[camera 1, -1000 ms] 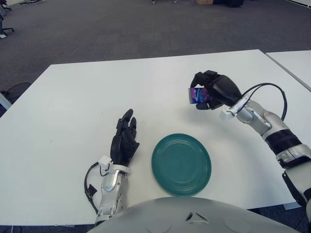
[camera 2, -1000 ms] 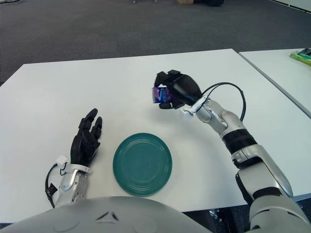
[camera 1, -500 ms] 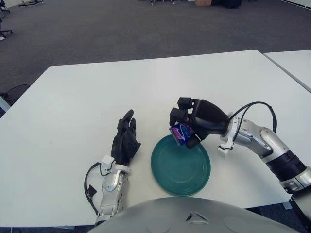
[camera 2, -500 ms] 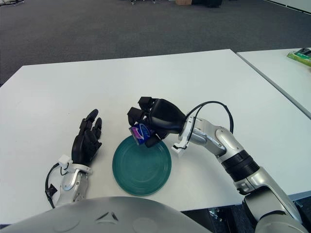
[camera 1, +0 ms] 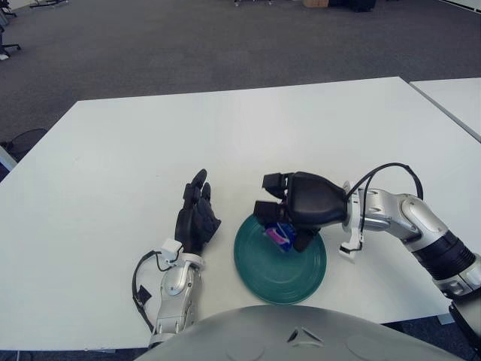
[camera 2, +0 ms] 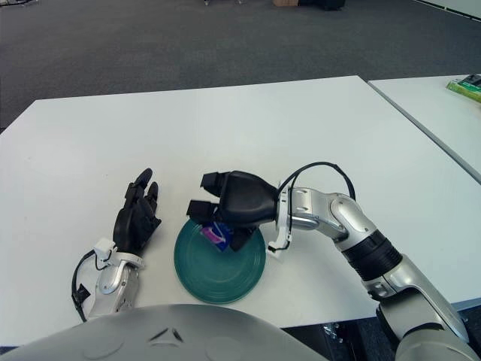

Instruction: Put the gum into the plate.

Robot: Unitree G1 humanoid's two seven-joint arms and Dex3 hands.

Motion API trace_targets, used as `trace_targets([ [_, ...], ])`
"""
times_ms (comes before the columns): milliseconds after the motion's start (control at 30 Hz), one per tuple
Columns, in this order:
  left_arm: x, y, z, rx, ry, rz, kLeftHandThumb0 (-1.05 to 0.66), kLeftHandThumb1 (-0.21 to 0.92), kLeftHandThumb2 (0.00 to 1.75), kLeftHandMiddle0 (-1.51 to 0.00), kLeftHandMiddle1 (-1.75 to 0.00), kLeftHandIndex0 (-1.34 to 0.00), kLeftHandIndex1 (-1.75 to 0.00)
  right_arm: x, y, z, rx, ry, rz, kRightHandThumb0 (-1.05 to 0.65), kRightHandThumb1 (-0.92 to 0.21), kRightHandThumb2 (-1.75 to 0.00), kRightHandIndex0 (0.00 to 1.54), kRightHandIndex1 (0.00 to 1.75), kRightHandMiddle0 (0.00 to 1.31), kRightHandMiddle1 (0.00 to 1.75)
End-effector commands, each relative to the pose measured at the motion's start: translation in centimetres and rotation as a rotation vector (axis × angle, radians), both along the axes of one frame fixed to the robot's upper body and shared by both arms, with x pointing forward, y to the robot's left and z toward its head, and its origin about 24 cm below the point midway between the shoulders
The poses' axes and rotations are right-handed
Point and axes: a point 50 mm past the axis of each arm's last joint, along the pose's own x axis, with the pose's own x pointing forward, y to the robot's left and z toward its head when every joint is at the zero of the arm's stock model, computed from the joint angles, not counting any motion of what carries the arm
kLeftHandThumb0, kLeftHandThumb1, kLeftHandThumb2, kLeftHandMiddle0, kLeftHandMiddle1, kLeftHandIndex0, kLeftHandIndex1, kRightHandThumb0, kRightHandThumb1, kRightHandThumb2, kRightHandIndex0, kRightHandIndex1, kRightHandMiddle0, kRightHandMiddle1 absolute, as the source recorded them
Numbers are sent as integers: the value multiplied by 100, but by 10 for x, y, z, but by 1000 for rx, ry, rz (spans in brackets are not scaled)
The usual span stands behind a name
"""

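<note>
The gum (camera 1: 279, 235), a small blue and pink pack, is held tilted just above the upper left part of the green plate (camera 1: 289, 278) near the table's front edge. My right hand (camera 1: 278, 218) holds it, reaching in from the right. Its fingers (camera 1: 273, 181) point to the left, and the pack is clamped between them and the thumb. My left hand (camera 1: 195, 214) shows left of the plate with relaxed fingers and holds nothing.
The white table (camera 1: 150, 150) stretches away behind the plate. A second white table (camera 2: 443, 98) stands to the right across a narrow gap, with a green object (camera 2: 470, 85) on it. Grey carpet lies beyond.
My right hand carried the gum from the right rear of the table down and left to the plate. Its fingers still hold the pack, which is now just above the plate.
</note>
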Motion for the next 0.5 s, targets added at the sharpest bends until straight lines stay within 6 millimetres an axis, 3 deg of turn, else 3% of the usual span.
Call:
trace_targets([
  [0, -8, -7, -13, -25, 96, 12, -83, 92, 104, -21, -1, 0, -40, 0, 0, 1, -41, -16, 24, -43, -50, -109, 119, 175, 47, 175],
  [233, -7, -8, -13, -22, 94, 10, -83, 92, 104, -21, -1, 0, -40, 1, 2, -6, -91, -29, 36, -42, -52, -106, 114, 175, 46, 175],
  [400, -7, -8, -12, -34, 92, 8, -82, 92, 104, -21, -1, 0, -41, 3, 2, -9, -61, -29, -12, -41, -59, -97, 98, 175, 41, 175],
  [467, -7, -8, -12, -40, 89, 7, -82, 92, 104, -22, -1, 0, -41, 3, 2, -10, -42, -27, -28, -39, -68, -84, 86, 175, 35, 175],
])
